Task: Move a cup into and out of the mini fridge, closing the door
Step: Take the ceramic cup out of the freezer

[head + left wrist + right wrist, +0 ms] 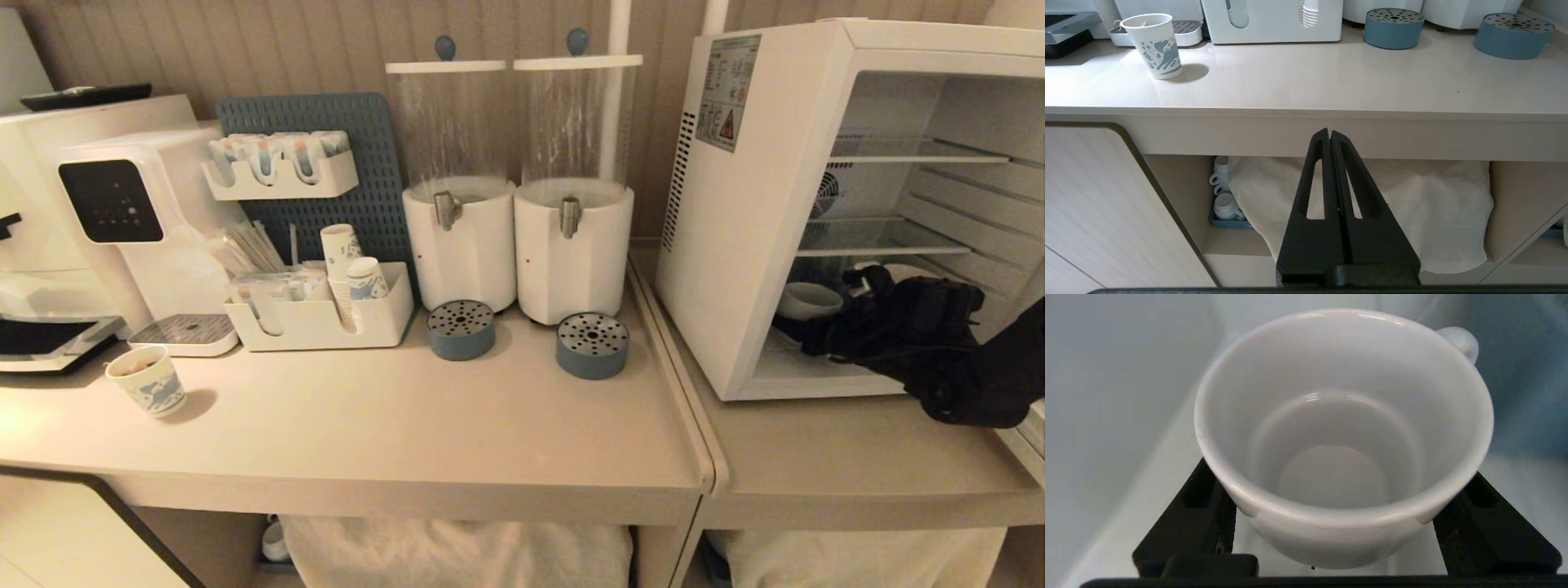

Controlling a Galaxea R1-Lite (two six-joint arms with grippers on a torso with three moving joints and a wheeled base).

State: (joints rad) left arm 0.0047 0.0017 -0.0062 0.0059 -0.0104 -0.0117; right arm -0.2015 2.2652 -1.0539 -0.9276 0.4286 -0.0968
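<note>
Cup: the white cup point(1343, 437) is held upright in the right gripper inside the mini fridge point(751, 220), under the lowest wire shelf; in the head view it is at about 9 o'clock of the black wrist reaching in. A small handle shows on its far side in the right wrist view.
Right gripper: the right gripper point(1343, 526) is inside the fridge, its two fingers point(1196, 514) pressed to either side of the cup's body, spread as wide as the cup and gripping it.
Left gripper: the left gripper point(1331, 143) hangs below the counter edge point(1306, 130) in front of the open shelf, jaws pressed together on nothing.
Fridge: it sits at 3 o'clock of the two drink dispensers point(514, 188), its front open.
Counter: a blue-printed paper cup point(147, 380) stands at 9 o'clock, well apart from the fridge.
</note>
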